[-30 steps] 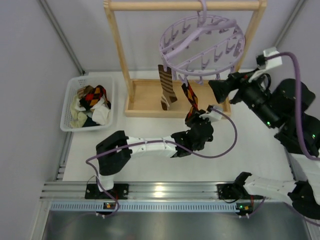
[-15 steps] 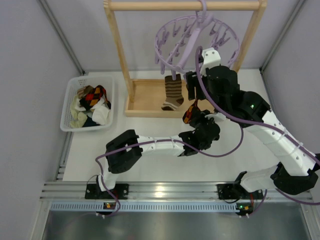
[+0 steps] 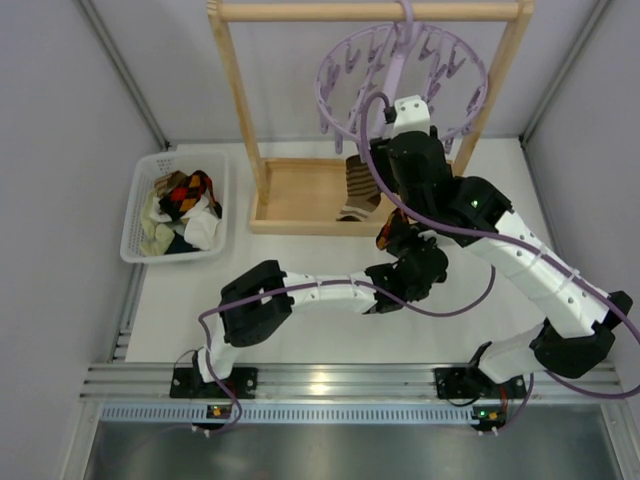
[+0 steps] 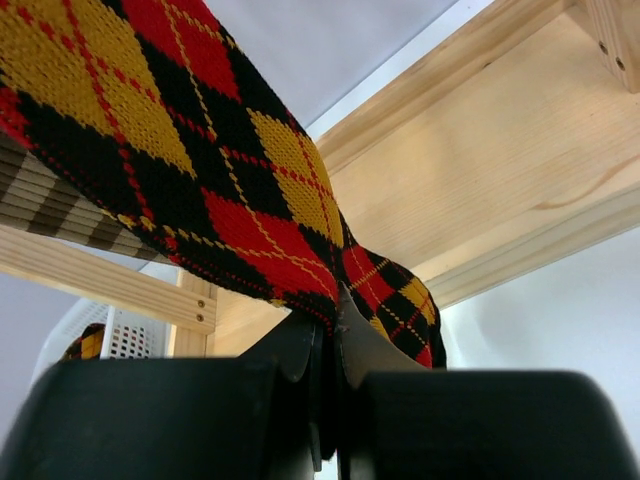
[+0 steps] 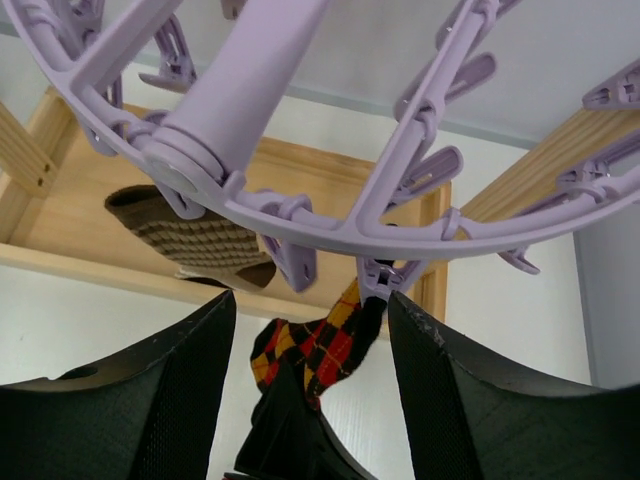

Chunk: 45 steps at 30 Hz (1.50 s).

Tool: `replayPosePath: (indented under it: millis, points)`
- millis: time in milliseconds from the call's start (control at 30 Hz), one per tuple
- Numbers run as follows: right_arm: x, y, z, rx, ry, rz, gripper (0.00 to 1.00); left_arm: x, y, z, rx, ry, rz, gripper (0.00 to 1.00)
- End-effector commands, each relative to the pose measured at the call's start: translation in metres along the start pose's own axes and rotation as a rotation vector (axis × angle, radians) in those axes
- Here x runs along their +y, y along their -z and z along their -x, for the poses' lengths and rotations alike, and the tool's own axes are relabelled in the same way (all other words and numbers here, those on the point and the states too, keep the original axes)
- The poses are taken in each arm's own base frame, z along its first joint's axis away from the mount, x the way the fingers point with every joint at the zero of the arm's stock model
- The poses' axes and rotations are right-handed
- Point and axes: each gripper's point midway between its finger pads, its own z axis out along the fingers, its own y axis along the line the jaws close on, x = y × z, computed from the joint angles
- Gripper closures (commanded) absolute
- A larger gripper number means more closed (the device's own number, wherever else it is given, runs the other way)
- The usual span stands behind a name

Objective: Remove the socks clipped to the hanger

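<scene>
The lavender hanger (image 3: 400, 75) hangs by its hook from the wooden rack's top bar. An argyle sock (image 3: 386, 232) hangs from one clip at its near edge. A brown striped sock (image 3: 357, 190) hangs from another clip. My left gripper (image 3: 400, 250) is shut on the argyle sock's lower end (image 4: 200, 150), with the fabric pinched between the jaws (image 4: 328, 320). My right gripper (image 5: 310, 340) is open just under the hanger ring (image 5: 300, 215). The clip (image 5: 378, 278) holding the argyle sock (image 5: 320, 345) lies between its fingers, close to the right one. The brown sock (image 5: 190, 235) hangs to the left.
The light wooden rack (image 3: 240, 120) stands on its base board (image 3: 300, 195) at the back. A white basket (image 3: 140, 215) at the left holds several socks and cloth pieces. My right arm (image 3: 520, 250) arches over the left arm's wrist.
My right arm swung in from the right and came down under the hanger. The hanger turned, carrying the brown sock rightwards. My left gripper kept hold of the argyle sock.
</scene>
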Motion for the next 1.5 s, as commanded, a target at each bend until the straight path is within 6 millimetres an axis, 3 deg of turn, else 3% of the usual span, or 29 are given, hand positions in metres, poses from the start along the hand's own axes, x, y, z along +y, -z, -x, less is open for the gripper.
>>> replayPosePath:
  millis: [0,200,567,967,1167,1367,1467]
  points:
    - [-0.012,0.008,0.006,-0.038,-0.018,-0.058,0.40,0.005,0.000,0.016,-0.018,0.045,0.015,1.00]
    - [-0.015,0.007,0.001,-0.039,-0.016,-0.069,0.42,0.003,0.001,0.015,-0.018,0.045,0.013,1.00]
    - [-0.010,-0.020,0.007,-0.036,-0.002,-0.099,0.45,-0.001,0.010,0.020,-0.030,0.048,0.001,1.00]
    - [-0.023,-0.031,0.010,-0.080,-0.002,-0.221,0.46,0.005,0.017,0.025,-0.040,0.066,-0.005,1.00]
    - [-0.024,-0.032,0.014,-0.097,-0.016,-0.220,0.54,0.006,0.020,0.027,-0.046,0.073,-0.012,1.00]
    - [-0.023,-0.033,0.014,-0.099,-0.016,-0.217,0.79,0.003,0.020,0.026,-0.047,0.078,-0.020,1.00]
    - [-0.023,-0.030,0.015,-0.101,-0.025,-0.204,0.81,0.001,0.020,0.024,-0.045,0.066,-0.021,1.00]
